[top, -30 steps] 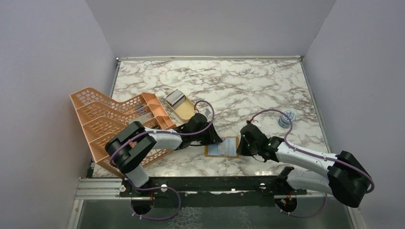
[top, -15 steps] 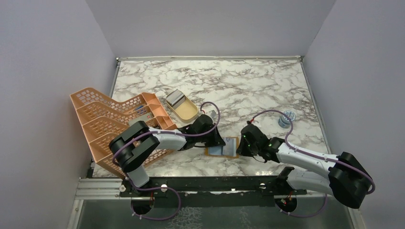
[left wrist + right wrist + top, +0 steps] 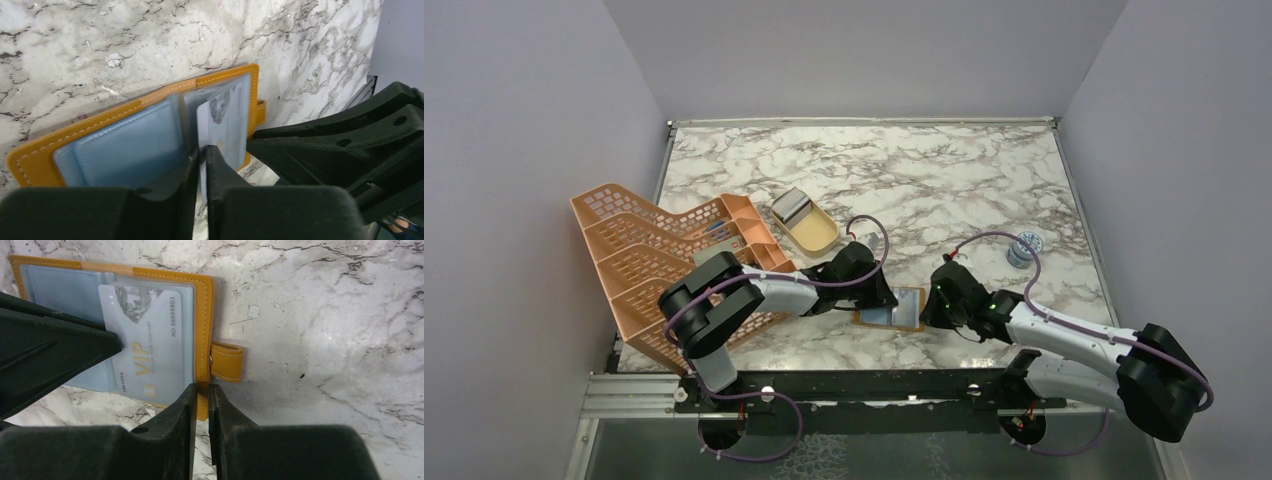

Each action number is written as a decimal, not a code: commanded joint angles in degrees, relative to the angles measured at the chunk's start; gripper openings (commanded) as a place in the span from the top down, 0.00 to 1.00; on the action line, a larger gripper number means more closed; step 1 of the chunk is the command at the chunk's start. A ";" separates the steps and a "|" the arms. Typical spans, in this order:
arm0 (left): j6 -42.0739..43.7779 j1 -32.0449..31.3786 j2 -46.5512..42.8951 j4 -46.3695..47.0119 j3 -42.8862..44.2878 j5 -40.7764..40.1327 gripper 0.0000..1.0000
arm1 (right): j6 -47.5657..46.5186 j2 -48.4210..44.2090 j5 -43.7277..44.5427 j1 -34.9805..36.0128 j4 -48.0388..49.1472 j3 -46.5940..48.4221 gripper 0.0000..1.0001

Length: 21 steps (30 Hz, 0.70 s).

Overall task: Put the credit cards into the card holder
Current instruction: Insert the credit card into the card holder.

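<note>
The card holder lies open on the marble, mustard-orange outside with a pale blue inside. A silvery credit card printed VIP lies over its right half, partly in the clear pocket. My left gripper is shut on that card's near edge, coming in from the holder's left. My right gripper is shut on the holder's orange right border, just beside the snap tab. The two grippers almost touch across the holder.
A big peach lattice rack stands at the left, against my left arm. A tan oval dish behind the holder has a flat silvery piece at its far end. A small blue-grey round thing sits at the right.
My left gripper has moved a little right, onto the holder, and its jaws have closed on the card. The right arm and the holder have barely moved.
</note>
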 commanded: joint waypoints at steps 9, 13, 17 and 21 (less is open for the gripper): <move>0.99 -0.70 -3.99 -3.92 0.92 -5.57 0.65 | 1.36 -1.48 -0.04 0.12 1.20 -1.25 0.85; 0.71 -0.77 -3.00 -2.52 0.77 -4.40 0.65 | 1.53 -1.34 -0.14 0.13 1.54 -1.39 0.85; -0.45 -1.13 -1.62 0.02 0.43 -3.23 0.67 | 1.53 -1.59 -0.28 0.16 1.72 -1.56 0.85; -0.85 -1.39 0.12 0.86 1.59 -1.26 0.70 | 1.24 -2.54 0.37 0.14 1.90 -1.71 0.85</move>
